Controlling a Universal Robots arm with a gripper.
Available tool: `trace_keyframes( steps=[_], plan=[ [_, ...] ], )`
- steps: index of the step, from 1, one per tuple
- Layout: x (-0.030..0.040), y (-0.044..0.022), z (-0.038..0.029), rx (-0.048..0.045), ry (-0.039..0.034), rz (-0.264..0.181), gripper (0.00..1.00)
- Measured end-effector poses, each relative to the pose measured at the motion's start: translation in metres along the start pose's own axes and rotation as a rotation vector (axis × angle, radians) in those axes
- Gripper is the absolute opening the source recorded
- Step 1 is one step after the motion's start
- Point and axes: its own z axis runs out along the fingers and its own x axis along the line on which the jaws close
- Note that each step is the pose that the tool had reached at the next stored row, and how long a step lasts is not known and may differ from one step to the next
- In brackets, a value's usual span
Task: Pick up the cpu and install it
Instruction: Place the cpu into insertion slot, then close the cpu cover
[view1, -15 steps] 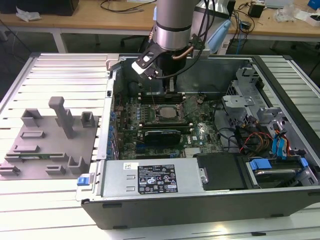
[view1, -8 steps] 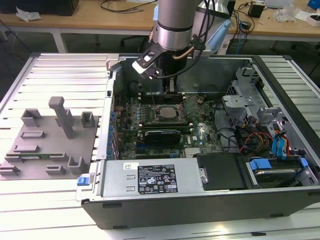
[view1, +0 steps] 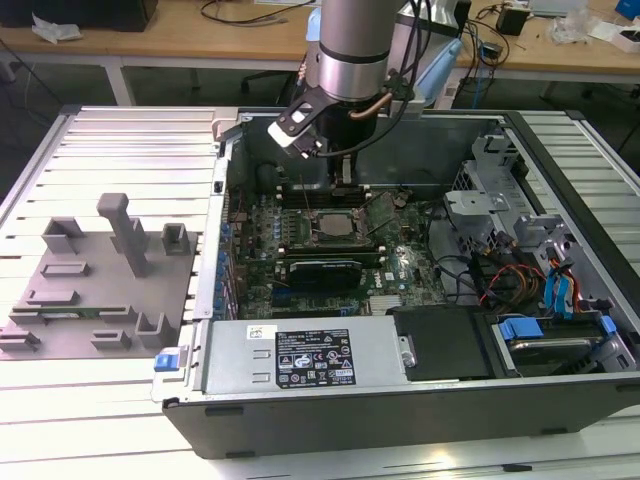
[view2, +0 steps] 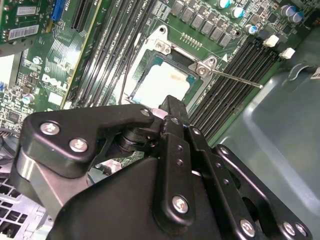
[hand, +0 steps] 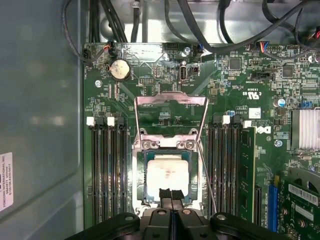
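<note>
The arm hangs straight down into the open computer case (view1: 300, 425), gripper (hand: 170, 194) low over the socket (hand: 141, 175) edge, its fingers pressed together, gripping nothing. The cpu (hand: 167, 175) lies flat inside that socket (load plate (hand: 170, 100) swung up).

Arm (view1: 345, 40) vert., gripper (hand: 170, 193) closed (facing dn)
</note>
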Motion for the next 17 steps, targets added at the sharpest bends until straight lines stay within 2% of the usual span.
trace_keyframes(
  steps=[17],
  plan=[
    [0.0,0.004,0.0,0.0,0.0,0.0,0.11]
  ],
)
